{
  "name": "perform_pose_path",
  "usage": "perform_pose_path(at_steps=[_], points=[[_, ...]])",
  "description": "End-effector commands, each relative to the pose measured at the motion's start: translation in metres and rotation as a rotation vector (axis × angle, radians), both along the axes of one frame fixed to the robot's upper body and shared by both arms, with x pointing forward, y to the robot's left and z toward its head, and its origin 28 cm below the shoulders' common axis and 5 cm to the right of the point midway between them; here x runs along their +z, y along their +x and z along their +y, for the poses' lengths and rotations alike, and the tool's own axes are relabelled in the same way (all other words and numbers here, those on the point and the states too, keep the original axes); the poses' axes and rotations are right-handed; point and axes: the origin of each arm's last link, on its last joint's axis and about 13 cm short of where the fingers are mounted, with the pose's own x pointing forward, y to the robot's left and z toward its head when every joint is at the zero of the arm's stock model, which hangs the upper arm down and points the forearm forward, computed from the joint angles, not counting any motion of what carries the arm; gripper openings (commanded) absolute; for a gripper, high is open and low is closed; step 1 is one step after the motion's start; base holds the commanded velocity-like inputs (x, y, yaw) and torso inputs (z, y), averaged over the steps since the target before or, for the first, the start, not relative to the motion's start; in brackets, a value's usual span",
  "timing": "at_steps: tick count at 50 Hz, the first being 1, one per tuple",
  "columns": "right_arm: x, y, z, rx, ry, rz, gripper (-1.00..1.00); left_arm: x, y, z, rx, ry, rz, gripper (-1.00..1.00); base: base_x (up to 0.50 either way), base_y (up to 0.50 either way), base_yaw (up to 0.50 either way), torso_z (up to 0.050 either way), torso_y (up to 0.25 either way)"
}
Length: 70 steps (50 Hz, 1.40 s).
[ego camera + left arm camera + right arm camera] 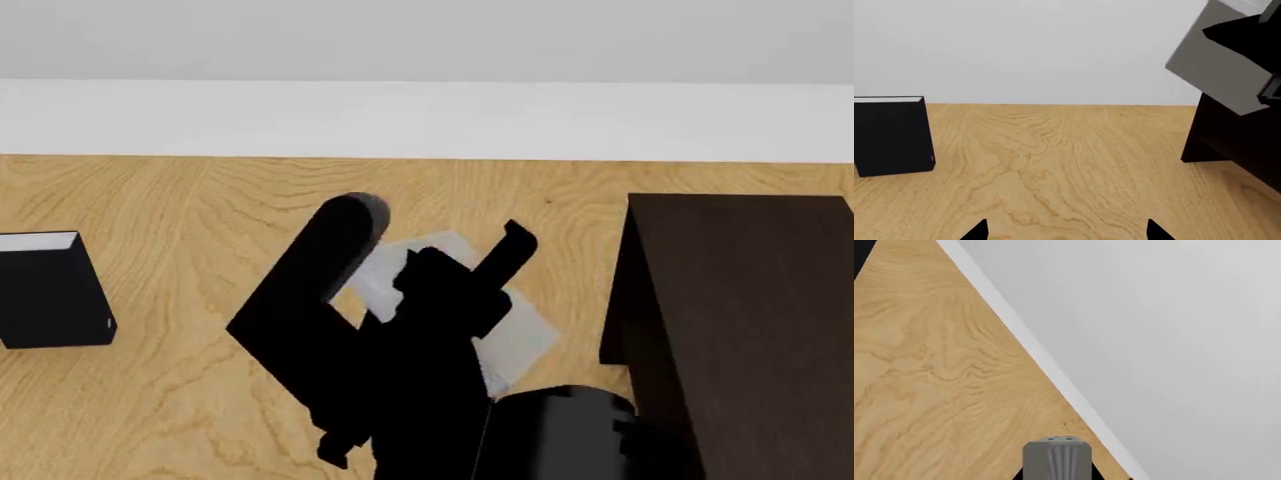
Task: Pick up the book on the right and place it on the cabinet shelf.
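Note:
The light grey book point(514, 335) is held tilted above the table by my right gripper point(461, 285), which is shut on it. In the left wrist view the book point(1217, 70) hangs high, just beside the dark brown cabinet point(1234, 135), with black gripper parts over its far edge. In the right wrist view the book's grey edge point(1057, 455) stands between the jaws of the right gripper point(1057, 474). The cabinet point(747, 320) stands at the right of the table; its inner shelf is hidden. My left gripper point(1067, 232) is open and empty, low over the wooden table.
A black book point(51, 290) with white page edges stands upright at the table's left, also in the left wrist view point(891, 136). The wooden table point(200, 220) ends at a white wall behind. My black right arm is in the middle of the head view.

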Motion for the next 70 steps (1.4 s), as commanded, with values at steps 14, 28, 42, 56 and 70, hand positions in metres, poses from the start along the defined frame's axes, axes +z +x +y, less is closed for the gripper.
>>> perform_pose_path(at_steps=[14, 28, 42, 56, 70], points=[[-0.051, 0.004, 0.014, -0.125, -0.417, -0.254, -1.00, 0.001, 0.000, 0.000, 0.002, -0.001, -0.010, 1.00, 0.00, 0.00, 0.00, 0.001, 0.001], [-0.073, 0.014, 0.006, -0.180, -0.492, -0.216, -1.00, 0.001, 0.000, 0.000, 0.006, -0.007, -0.015, 1.00, 0.00, 0.00, 0.00, 0.000, 0.001], [-0.092, 0.012, -0.001, -0.207, -0.483, -0.136, -1.00, 0.001, 0.000, 0.000, 0.008, -0.004, -0.016, 1.00, 0.00, 0.00, 0.00, 0.000, 0.001], [-0.107, 0.009, -0.008, -0.233, -0.513, -0.088, -1.00, 0.001, 0.000, 0.000, 0.008, -0.004, -0.015, 1.00, 0.00, 0.00, 0.00, 0.000, 0.001], [-0.122, 0.006, -0.016, -0.259, -0.551, -0.045, -1.00, 0.000, 0.000, 0.000, 0.010, -0.002, -0.017, 1.00, 0.00, 0.00, 0.00, 0.001, 0.001]])
